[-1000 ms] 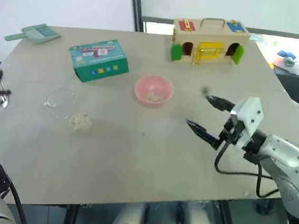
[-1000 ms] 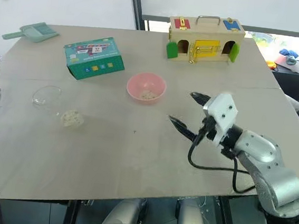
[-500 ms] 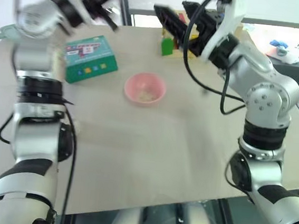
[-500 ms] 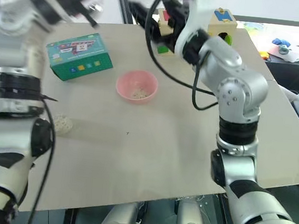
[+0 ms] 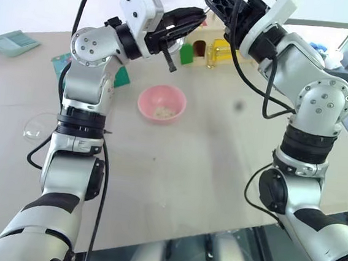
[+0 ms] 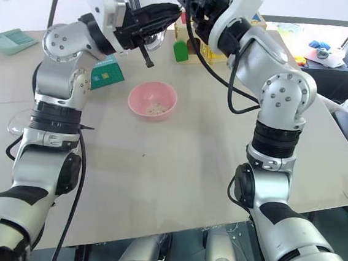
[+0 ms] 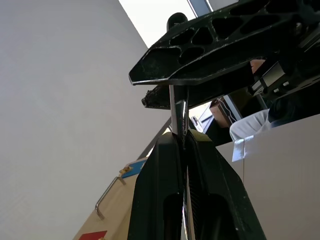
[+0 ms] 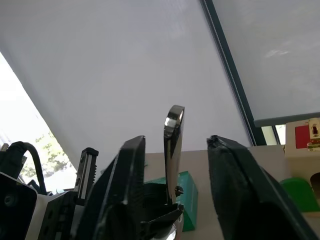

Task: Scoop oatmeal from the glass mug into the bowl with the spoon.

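My left gripper point(image 5: 196, 15) is raised high above the pink bowl point(image 5: 146, 96) and shut on the silver spoon point(image 7: 178, 112). The spoon rises from between its fingertips point(image 7: 175, 140). My right gripper point(image 8: 174, 141) meets it tip to tip from the other side. It is open, and the spoon's shiny end point(image 8: 173, 135) stands in the gap between its two fingers, a little space on each side. A few flakes of oatmeal point(image 5: 161, 111) lie in the bowl. The glass mug point(image 5: 37, 127) sits at the table's left, beside my left arm.
A green box point(image 5: 121, 76) lies half hidden behind my left arm. A wooden toy house point(image 5: 214, 48) stands at the back, behind both grippers. A pale green scoop point(image 5: 10, 42) rests at the far left corner. The table's front edge point(image 5: 170, 229) runs below.
Both arms have swung up from the table's sides to meet high over the back of the table. The right gripper's fingers now straddle the spoon held by the left and have narrowed.
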